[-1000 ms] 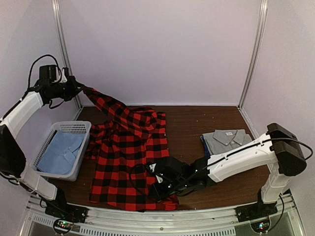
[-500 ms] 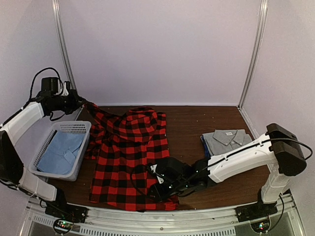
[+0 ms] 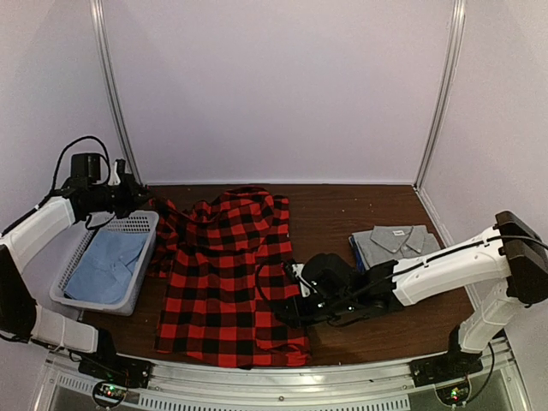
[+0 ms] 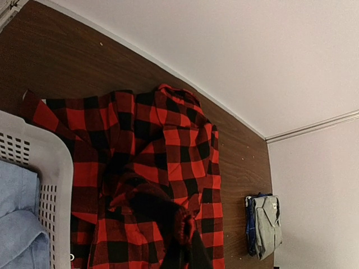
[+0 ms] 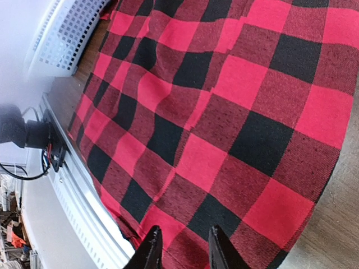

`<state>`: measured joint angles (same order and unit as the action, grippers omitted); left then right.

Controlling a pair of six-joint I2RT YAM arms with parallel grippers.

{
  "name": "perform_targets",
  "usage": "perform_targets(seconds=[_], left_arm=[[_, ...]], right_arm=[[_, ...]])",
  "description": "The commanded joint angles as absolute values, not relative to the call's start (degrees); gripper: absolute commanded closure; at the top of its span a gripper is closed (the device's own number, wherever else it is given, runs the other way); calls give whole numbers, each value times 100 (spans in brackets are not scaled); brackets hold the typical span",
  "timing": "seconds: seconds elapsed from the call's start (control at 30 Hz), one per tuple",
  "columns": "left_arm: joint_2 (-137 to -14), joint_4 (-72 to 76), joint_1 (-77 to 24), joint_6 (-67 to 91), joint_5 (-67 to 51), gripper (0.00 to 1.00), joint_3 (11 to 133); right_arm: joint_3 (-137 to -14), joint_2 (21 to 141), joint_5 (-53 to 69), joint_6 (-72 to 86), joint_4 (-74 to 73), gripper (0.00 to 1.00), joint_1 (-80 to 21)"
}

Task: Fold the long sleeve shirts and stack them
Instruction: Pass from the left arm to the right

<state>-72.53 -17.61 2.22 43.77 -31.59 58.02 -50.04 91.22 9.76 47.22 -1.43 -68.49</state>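
Left end effector (image 3: 135, 200) pinches a sleeve of the red-and-black flannel (image 3: 227, 274), above the white basket (image 3: 94, 304) at the counter's (image 3: 342, 214) left edge. The right end effector (image 5: 184, 249), spread and empty, hovers over the flannel's near right corner. The sleeve is best laid inward across the body, clear of the basket rim. Grey shirt (image 3: 396, 244) lies folded toward the right edge.

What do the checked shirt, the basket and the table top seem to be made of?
The checked shirt looks like soft woven cloth, probably flannel, matte: it drapes and wrinkles. The basket looks like moulded plastic, pale and smooth, its walls pierced with regular holes. The table top looks like wood or wood-look laminate, dark brown: streaky grain shows.
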Motion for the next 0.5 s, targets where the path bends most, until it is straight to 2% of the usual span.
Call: perform_targets(seconds=[0.0,0.47], left_arm=[[-6996,-1435,111,4527,-3621,100,5558],[-6706,-1444,-490,4782,-3670,100,5177]], right_arm=[[-4620,9186,1000,4919,-21,73,-6965],[-3879,8986,1301,5141,167,74,-7572]])
